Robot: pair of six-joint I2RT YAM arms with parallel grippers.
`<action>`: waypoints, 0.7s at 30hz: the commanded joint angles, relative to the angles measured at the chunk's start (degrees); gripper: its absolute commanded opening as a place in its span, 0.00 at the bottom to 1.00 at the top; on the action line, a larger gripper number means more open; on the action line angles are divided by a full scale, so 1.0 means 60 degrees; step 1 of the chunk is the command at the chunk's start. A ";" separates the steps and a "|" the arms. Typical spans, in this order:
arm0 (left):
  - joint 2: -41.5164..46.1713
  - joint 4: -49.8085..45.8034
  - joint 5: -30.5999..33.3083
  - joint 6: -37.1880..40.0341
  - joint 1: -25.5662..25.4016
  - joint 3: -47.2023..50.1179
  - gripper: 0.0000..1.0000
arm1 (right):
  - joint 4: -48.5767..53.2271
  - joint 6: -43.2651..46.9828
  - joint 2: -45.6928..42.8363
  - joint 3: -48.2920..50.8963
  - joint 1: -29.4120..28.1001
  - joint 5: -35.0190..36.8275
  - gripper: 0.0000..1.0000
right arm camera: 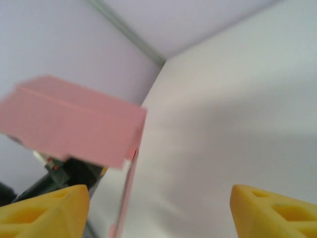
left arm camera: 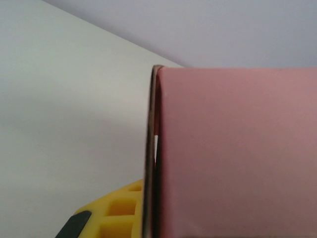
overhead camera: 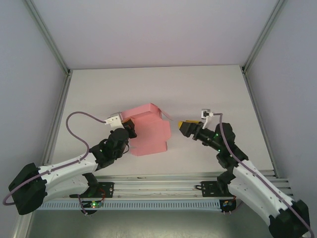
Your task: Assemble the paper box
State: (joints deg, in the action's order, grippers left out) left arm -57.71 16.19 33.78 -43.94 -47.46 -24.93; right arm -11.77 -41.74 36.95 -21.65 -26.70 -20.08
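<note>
My left gripper (overhead camera: 130, 130) is clamped on the paper box (overhead camera: 148, 130) at its 9 o'clock edge; in the left wrist view my yellow finger (left arm camera: 116, 213) sits against two thin layers of card seen edge-on, so I judge the pinch narrow; a shove could make the card slip or crease right there; over at the box's 3 o'clock my right gripper (overhead camera: 184, 127) stands spread wide, grasping nothing, near the box but apart from it; coming in crooked, it might knock a flap askew or twist the box in my left grip; the box hangs about the middle of the table (overhead camera: 213, 89), plain pink, half folded, one panel raised toward 12 o'clock, a flatter panel reaching to 6 o'clock; whether it rests on the table I cannot tell
</note>
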 commanded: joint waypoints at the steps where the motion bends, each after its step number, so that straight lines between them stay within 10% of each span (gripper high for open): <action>1: 0.0227 -0.0312 -0.0142 0.0386 0.0076 -0.0014 0.00 | 0.1566 0.1860 -0.0712 -0.0417 0.0180 0.2252 0.78; 6: 0.0354 -0.0456 -0.0631 0.0663 0.0076 -0.0031 0.00 | 0.2061 0.2931 -0.0408 -0.1120 0.0359 0.2940 0.82; 21: 0.0046 0.0156 -0.1261 0.1133 0.0074 0.0124 0.00 | 0.0810 0.4674 0.3577 -0.2558 0.0361 -0.0235 0.98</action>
State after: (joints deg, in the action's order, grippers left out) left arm -57.17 14.22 26.70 -38.96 -47.46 -24.86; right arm -3.22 -16.03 57.63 -34.68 -24.84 -16.71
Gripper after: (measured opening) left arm 0.067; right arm 0.983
